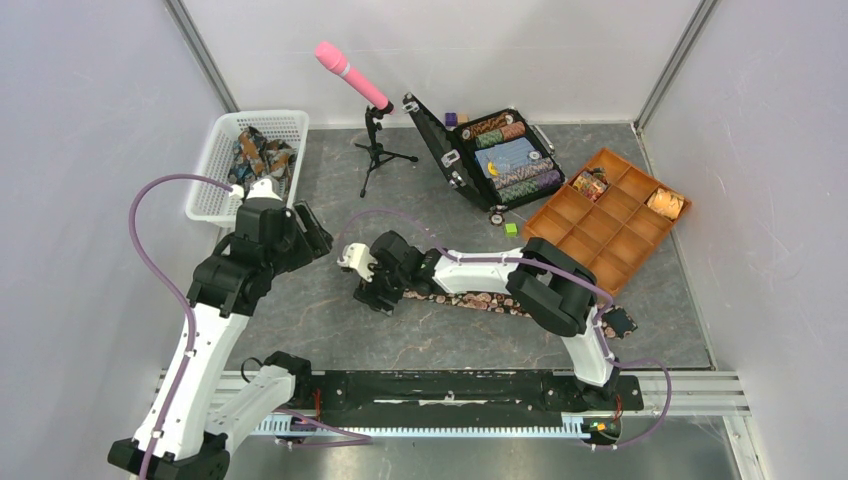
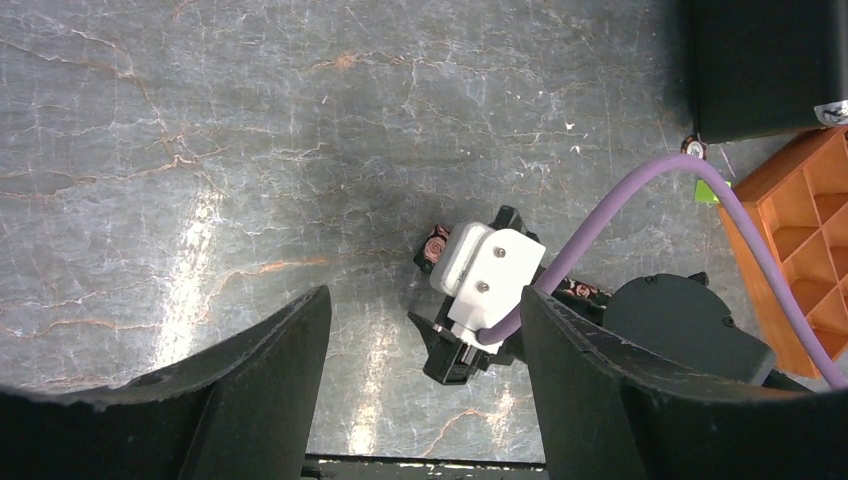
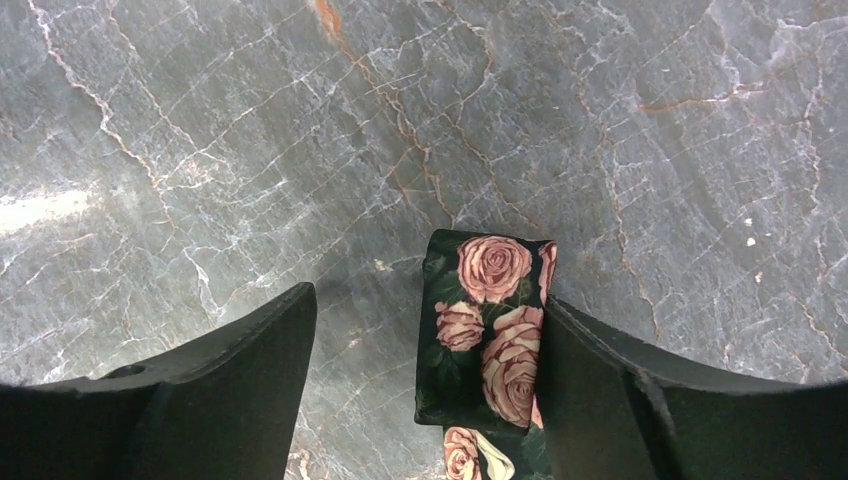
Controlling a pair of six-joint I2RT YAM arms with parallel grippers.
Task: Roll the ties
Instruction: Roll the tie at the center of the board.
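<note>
A dark tie with pink roses (image 3: 487, 330) lies on the grey table, its end folded over on itself. My right gripper (image 3: 428, 302) is open around that folded end, which rests against the right finger (image 3: 600, 390). In the top view the rest of this tie (image 1: 482, 300) runs as a strip under my right arm, with the right gripper (image 1: 375, 296) at its left end. My left gripper (image 1: 312, 232) is open and empty, hovering left of the right one. The left wrist view looks down on the right gripper (image 2: 478, 290) between the open left fingers (image 2: 270, 370).
A white basket (image 1: 218, 150) at the back left holds several crumpled ties (image 1: 257, 155). A pink microphone on a tripod (image 1: 370, 120) stands behind. An open case of poker chips (image 1: 505, 155) and an orange divided tray (image 1: 600, 215) sit at the back right.
</note>
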